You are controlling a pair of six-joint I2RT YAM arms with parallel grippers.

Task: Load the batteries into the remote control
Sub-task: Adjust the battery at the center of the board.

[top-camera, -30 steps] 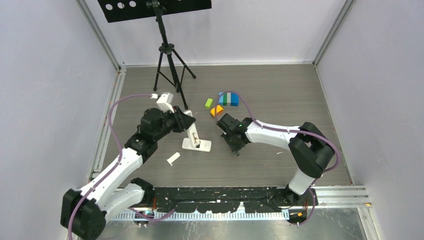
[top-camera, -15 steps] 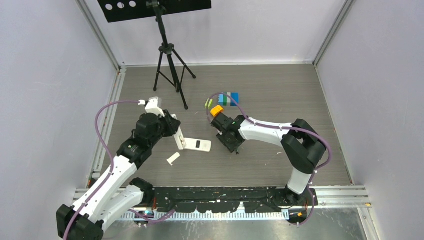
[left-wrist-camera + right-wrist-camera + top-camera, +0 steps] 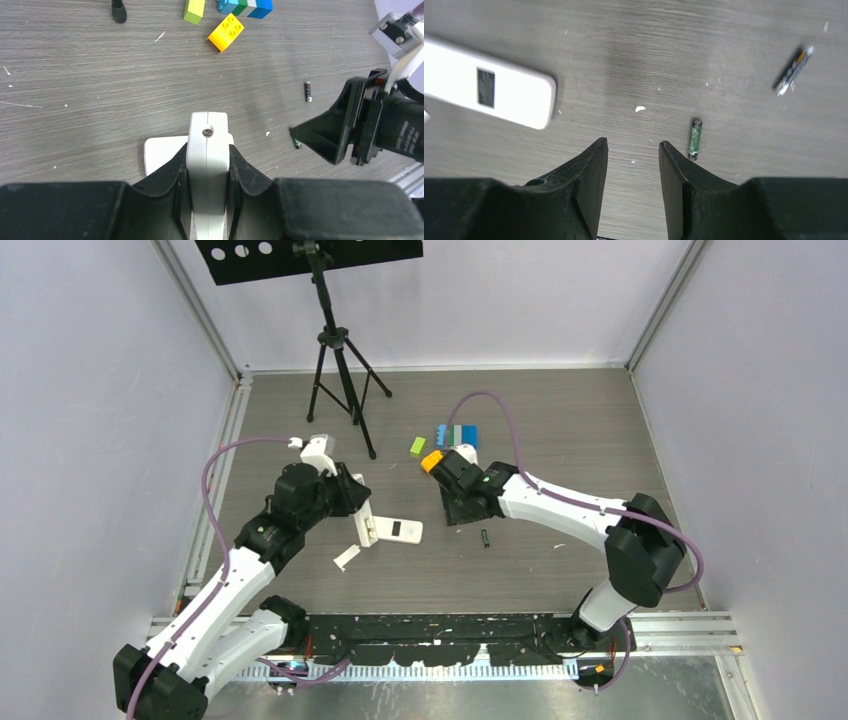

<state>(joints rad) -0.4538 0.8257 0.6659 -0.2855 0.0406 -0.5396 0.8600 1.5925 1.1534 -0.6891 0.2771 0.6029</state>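
My left gripper (image 3: 356,510) is shut on a white remote (image 3: 366,528), held on edge; in the left wrist view (image 3: 207,150) the fingers clamp its sides (image 3: 207,135). A second white remote (image 3: 399,531) with a dark window lies flat beside it, also in the right wrist view (image 3: 489,92). My right gripper (image 3: 462,508) is open and empty (image 3: 632,145) above the floor. One dark-green battery (image 3: 694,138) lies just right of its right finger and shows from above (image 3: 486,538). Another battery (image 3: 793,70) lies farther off. Both show in the left wrist view (image 3: 297,144) (image 3: 307,92).
A small white cover piece (image 3: 346,557) lies near the left arm. Green (image 3: 417,446), orange (image 3: 432,461) and blue-green (image 3: 458,434) toy blocks sit behind the right gripper. A black tripod (image 3: 340,360) stands at the back left. Walls enclose the table.
My left gripper lowered and tilted the held remote from upright. My right gripper drew back toward the orange block, uncovering a battery on the floor.
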